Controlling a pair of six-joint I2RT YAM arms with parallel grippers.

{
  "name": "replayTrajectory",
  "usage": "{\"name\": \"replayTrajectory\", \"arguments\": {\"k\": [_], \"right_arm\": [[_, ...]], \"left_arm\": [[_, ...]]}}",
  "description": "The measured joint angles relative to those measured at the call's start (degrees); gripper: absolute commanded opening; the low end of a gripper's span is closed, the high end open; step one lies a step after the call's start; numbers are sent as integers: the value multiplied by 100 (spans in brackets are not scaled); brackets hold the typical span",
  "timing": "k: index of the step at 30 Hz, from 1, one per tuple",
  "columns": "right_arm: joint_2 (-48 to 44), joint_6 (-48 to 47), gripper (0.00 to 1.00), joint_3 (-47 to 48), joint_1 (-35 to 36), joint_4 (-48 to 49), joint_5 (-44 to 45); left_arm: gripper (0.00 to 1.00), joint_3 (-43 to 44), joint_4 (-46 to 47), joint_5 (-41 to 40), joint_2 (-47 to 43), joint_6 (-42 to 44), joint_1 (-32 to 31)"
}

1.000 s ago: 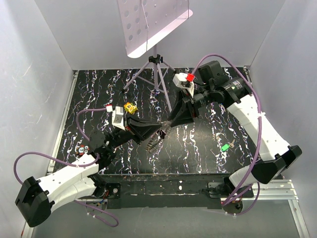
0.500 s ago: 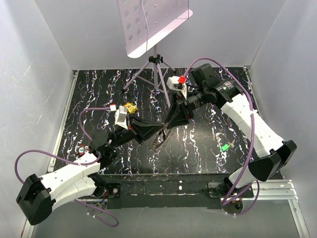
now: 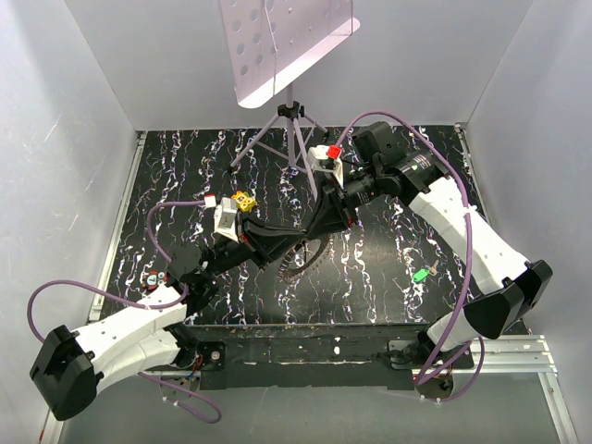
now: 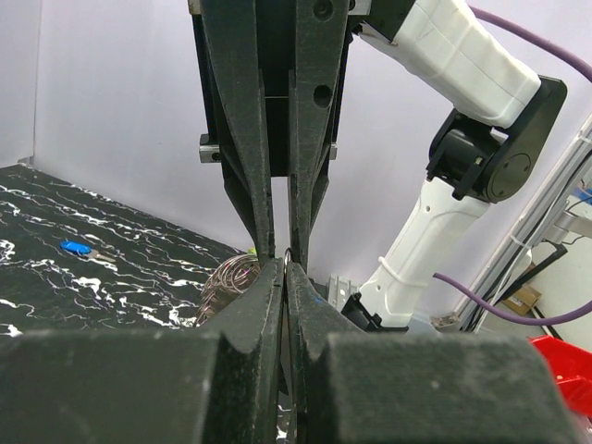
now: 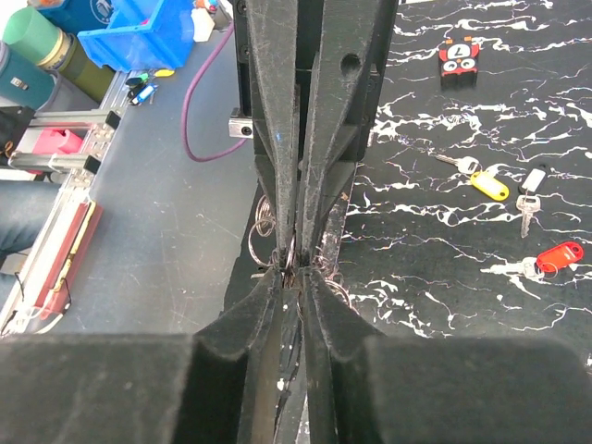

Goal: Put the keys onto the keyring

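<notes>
Right tool [image 3: 310,237] closer; wiry grey keyring [image 3: 294,267]

Robotics lab: white-walled enclosure [image 3: 65,139], tripod [image 3: 293,139], aluminium rail [image 3: 532,356], blue parts bin [image 5: 139,32].

Five keys [image 5: 491,186] [image 5: 534,178] [image 5: 561,253] [image 3: 421,275] [image 4: 76,247] (one keyring [image 3: 294,266])

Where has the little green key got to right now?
In the top view, the green key lies on the black marbled table, right of centre near the front edge, just inside the bend of the right arm.
</notes>
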Motion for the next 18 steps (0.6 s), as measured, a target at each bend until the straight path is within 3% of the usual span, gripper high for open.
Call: {"name": "replayTrajectory", "arguments": {"k": [7, 8, 10, 11, 18], "right_arm": [[-2, 72, 21, 0, 11, 118, 24], [-2, 87, 19, 0, 13, 127, 22], [-2, 109, 4, 0, 15, 146, 24], [-2, 116, 1, 0, 15, 157, 28], [-9, 197, 1, 0, 17, 201, 103]], "left_arm": [[0, -2, -61, -109, -81, 59, 0], [0, -2, -70, -120, -92, 63, -2], [0, -2, -98, -142, -114, 74, -7], [0, -2, -109, -149, -127, 79, -9], [0, -4, -271, -264, -181, 105, -11]]}}
